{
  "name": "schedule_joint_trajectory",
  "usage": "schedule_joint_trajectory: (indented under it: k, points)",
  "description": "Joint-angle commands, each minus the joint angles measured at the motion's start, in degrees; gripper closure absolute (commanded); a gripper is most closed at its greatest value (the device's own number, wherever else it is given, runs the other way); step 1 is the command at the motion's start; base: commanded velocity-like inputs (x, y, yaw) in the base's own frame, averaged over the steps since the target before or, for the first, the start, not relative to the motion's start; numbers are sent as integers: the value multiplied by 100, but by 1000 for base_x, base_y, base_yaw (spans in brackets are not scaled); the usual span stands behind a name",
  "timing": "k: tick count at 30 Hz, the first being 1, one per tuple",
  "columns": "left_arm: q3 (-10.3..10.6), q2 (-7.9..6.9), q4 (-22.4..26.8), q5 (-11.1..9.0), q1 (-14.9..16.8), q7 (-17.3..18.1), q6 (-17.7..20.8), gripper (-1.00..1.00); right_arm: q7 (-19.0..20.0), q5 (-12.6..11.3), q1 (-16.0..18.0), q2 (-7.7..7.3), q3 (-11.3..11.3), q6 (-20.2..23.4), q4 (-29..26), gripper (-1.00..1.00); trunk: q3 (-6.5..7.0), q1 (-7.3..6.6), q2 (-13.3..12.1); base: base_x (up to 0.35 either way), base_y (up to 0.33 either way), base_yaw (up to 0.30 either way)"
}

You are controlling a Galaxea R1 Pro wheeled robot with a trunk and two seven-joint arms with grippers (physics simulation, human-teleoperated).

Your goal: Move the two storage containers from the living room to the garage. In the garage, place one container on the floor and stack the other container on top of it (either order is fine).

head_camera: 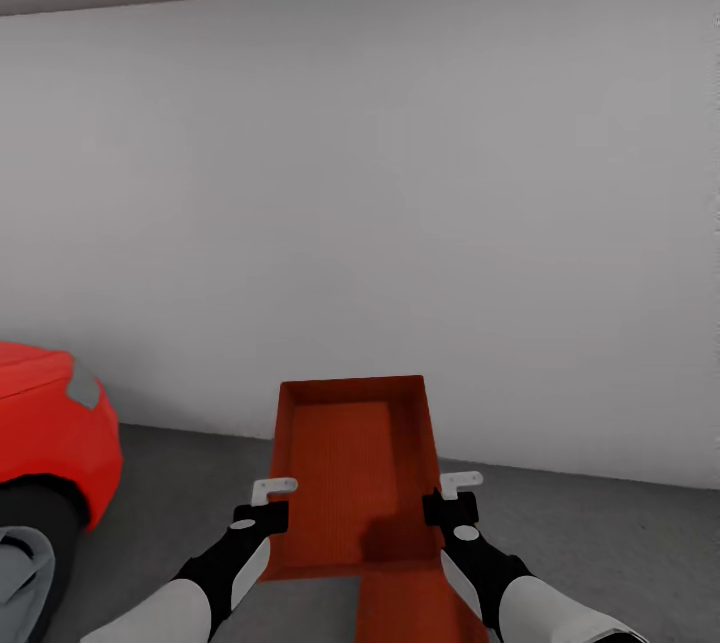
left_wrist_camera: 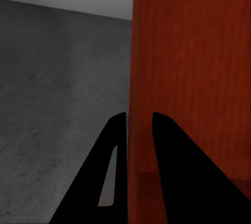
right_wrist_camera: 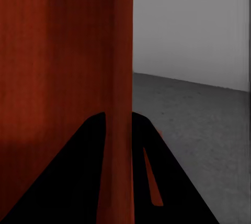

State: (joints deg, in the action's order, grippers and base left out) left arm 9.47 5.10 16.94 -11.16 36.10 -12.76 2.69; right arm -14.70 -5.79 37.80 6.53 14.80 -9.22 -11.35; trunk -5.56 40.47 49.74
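Observation:
In the head view a red-orange storage container [head_camera: 352, 468] is held level above the garage's grey concrete floor [head_camera: 180, 483]. My left gripper [head_camera: 270, 503] is shut on its left wall and my right gripper [head_camera: 452, 495] is shut on its right wall. The left wrist view shows my left gripper [left_wrist_camera: 138, 122] straddling the thin wall of the container [left_wrist_camera: 193, 67]. In the right wrist view my right gripper [right_wrist_camera: 119, 116] pinches the opposite wall of the container [right_wrist_camera: 57, 51]. Part of a second storage container [head_camera: 415, 608] shows lower down, partly hidden by the held one and my right arm.
A red car [head_camera: 45, 423] with a dark wheel stands at the left, close to my left arm. A plain white-grey wall [head_camera: 400, 173] rises just beyond the container. Bare concrete [head_camera: 600, 533] stretches right of the containers.

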Motion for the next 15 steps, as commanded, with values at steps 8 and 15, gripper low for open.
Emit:
schedule_joint_trajectory:
  k: [8,15]
  points:
    - [-262,-239,47,62,3,-244,-313,100,-156,-537,8,-2,-241,-44,19,100,-9,4,7,263,133,-244]
    - [-262,-239,61,62,3,-244,-313,100,-156,-537,8,-2,-241,-44,19,100,-9,4,7,57,12,-244]
